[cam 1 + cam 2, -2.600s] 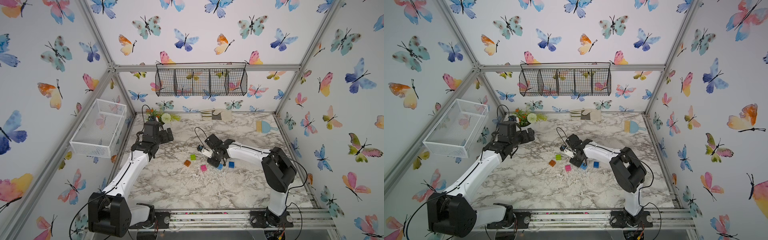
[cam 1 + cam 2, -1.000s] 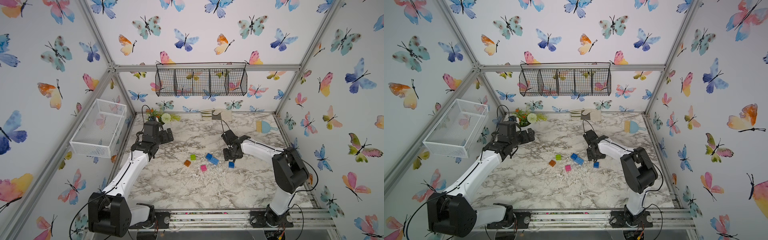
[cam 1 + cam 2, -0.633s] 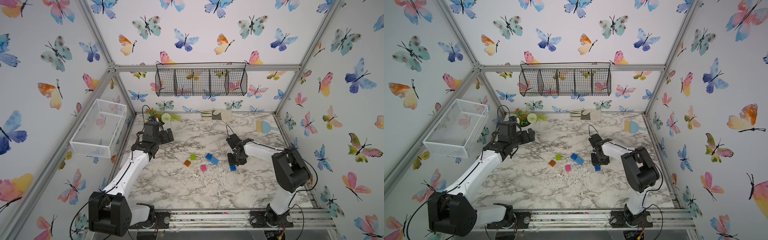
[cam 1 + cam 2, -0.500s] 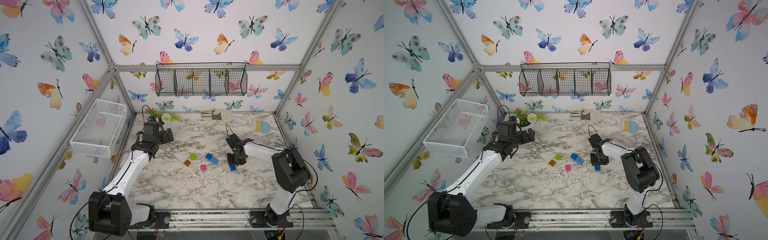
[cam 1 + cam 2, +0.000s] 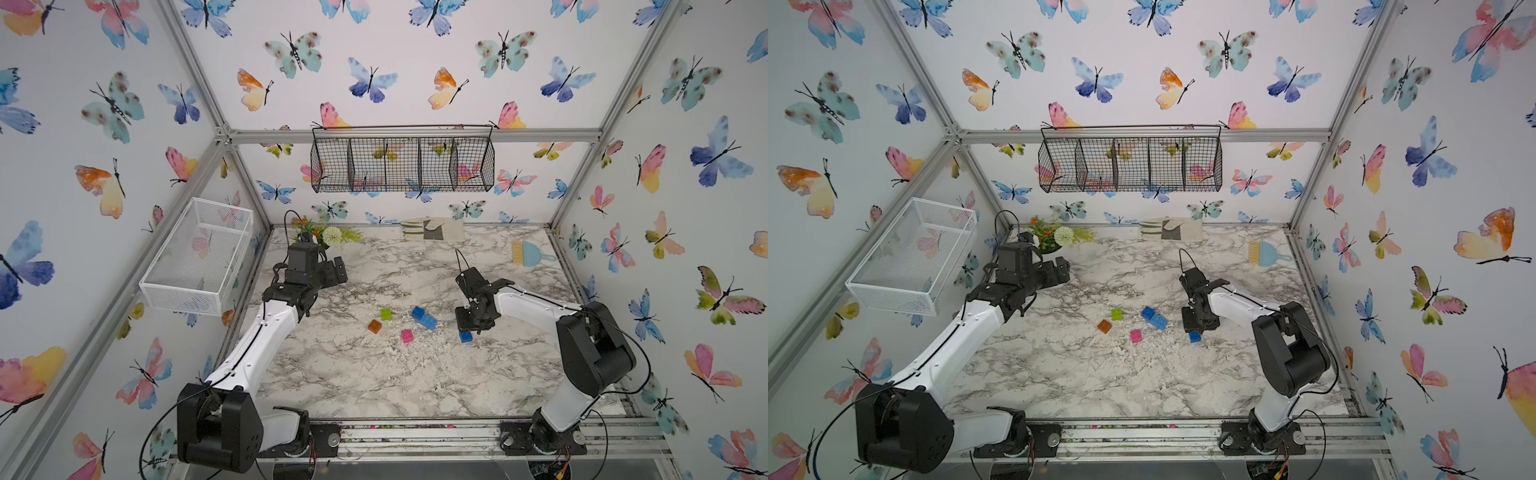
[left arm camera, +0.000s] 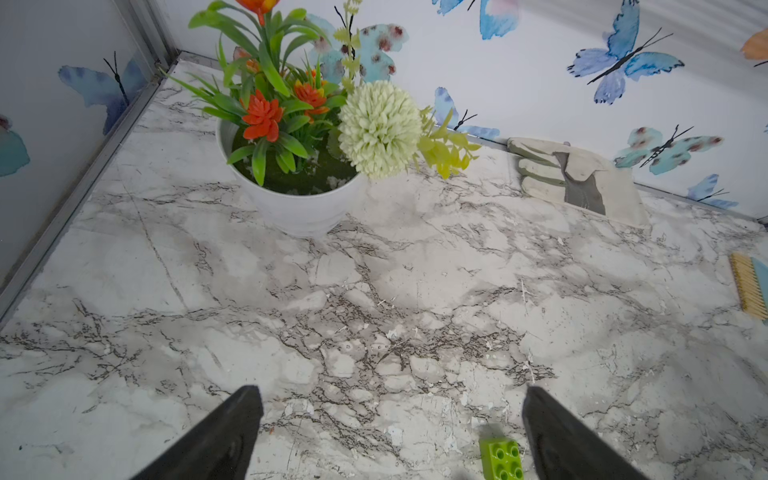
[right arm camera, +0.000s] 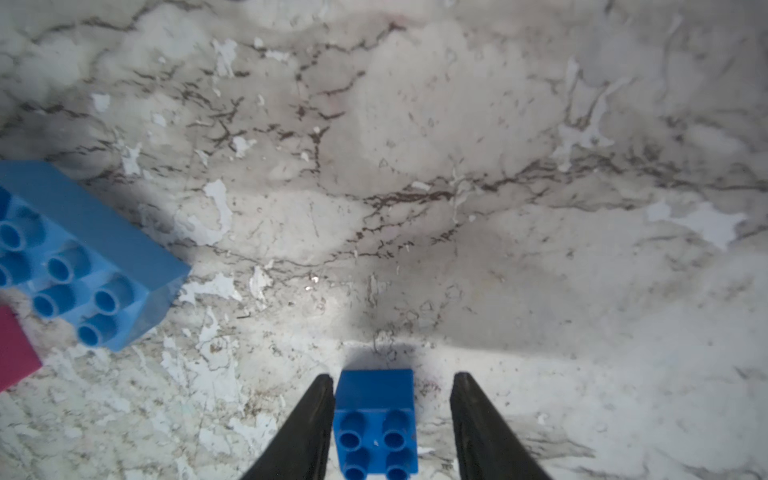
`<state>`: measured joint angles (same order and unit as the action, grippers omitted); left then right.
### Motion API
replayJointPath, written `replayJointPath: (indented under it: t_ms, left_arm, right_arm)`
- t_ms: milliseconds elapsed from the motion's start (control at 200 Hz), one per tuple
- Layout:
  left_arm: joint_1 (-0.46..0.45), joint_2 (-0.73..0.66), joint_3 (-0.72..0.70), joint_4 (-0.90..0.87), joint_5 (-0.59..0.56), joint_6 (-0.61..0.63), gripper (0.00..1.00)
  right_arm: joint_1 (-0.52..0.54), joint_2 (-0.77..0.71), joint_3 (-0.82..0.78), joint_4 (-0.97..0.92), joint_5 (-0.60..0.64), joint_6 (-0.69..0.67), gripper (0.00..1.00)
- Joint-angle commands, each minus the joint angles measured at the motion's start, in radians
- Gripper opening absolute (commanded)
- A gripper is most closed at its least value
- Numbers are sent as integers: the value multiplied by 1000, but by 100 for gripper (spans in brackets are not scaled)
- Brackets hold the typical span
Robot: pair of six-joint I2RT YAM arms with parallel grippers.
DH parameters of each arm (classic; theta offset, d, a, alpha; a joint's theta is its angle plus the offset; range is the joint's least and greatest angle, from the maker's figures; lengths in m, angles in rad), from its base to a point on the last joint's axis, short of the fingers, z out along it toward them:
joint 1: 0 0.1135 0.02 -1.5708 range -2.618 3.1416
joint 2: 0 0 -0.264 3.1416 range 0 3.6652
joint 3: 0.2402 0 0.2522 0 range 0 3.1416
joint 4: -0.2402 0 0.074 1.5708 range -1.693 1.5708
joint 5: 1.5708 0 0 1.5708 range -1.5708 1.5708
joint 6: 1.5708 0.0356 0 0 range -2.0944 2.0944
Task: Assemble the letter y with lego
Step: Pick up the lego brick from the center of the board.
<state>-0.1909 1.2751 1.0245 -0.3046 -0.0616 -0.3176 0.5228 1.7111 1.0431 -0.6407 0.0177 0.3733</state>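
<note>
**A:** Entry one, both top views?

**B:** Marble surface (image 5: 374,386). Loose lego at mid-surface, each piece apart from the next: orange brick (image 5: 374,326), lime green brick (image 5: 386,314), pink brick (image 5: 407,336), longer blue brick (image 5: 424,318) joined to a darker square blue one. The right gripper (image 5: 468,329) points down over a square blue brick (image 5: 466,336), to the right of the others; the other top view shows the same (image 5: 1195,337). The left gripper (image 5: 334,272) is raised near the far left corner, well apart from the bricks.

**A:** Left wrist view?

**B:** Left gripper (image 6: 390,432) is spread wide, holding nothing. The lime green brick (image 6: 501,459) shows beside one finger, down on the surface. Beyond: flower pot (image 6: 299,208), work glove (image 6: 573,178), brush (image 6: 750,286).

**A:** Right wrist view?

**B:** Right gripper (image 7: 392,375) is partly spread, straddling the square blue brick (image 7: 376,415), which sits studs up on the surface. One finger (image 7: 316,415) touches its side; there is a gap at the other. Longer blue brick (image 7: 83,257) and pink brick (image 7: 12,349) lie off to one side.
</note>
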Motion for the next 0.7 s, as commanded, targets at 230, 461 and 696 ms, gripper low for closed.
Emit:
replayJointPath:
  t_ms: [230, 461, 696]
  left_arm:
    - [4, 12, 8, -19, 9, -2, 99]
    - [5, 15, 9, -19, 14, -2, 98]
    - [5, 20, 7, -19, 15, -3, 98]
  right_arm:
    - [6, -1, -37, -13, -60, -55, 50]
    - [15, -21, -34, -39, -56, -143, 54]
    - [23, -72, -37, -58, -42, -247, 56]
